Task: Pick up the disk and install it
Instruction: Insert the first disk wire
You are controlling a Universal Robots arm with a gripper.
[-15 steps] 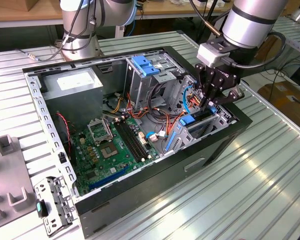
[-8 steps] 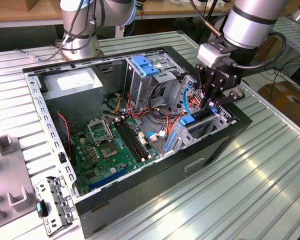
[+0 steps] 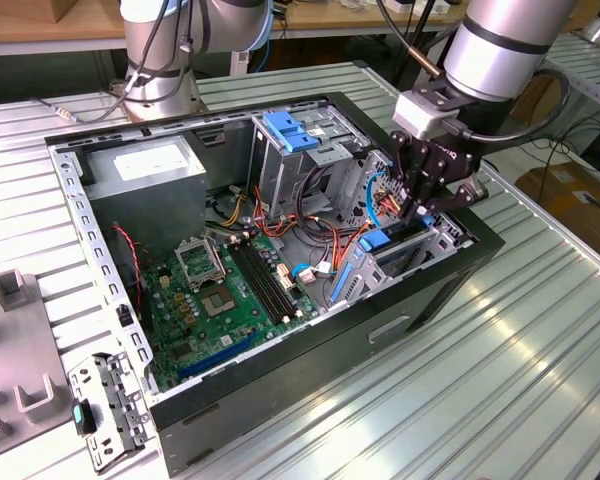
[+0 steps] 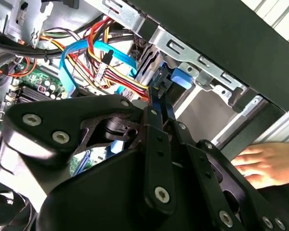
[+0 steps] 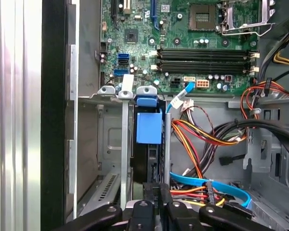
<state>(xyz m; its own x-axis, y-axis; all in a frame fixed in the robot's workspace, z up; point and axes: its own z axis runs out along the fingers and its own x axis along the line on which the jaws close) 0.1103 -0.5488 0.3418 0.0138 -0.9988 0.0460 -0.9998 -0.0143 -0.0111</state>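
Observation:
The disk, a dark body in a bright blue carrier frame, stands on edge in the drive bay at the front corner of the open computer case. Grey metal rails flank it. In the exterior view the disk shows as a blue patch just below my gripper. My gripper reaches down into the bay, its thin black fingers close together on the disk's edge. The lower part of the disk is hidden inside the bay.
Red, orange and blue cables crowd the space beside the bay. The motherboard lies on the case floor. A ribbed blue clip tops a grey cage behind. A person's hand is over the grooved metal table beside the case. A second arm's base stands at the back.

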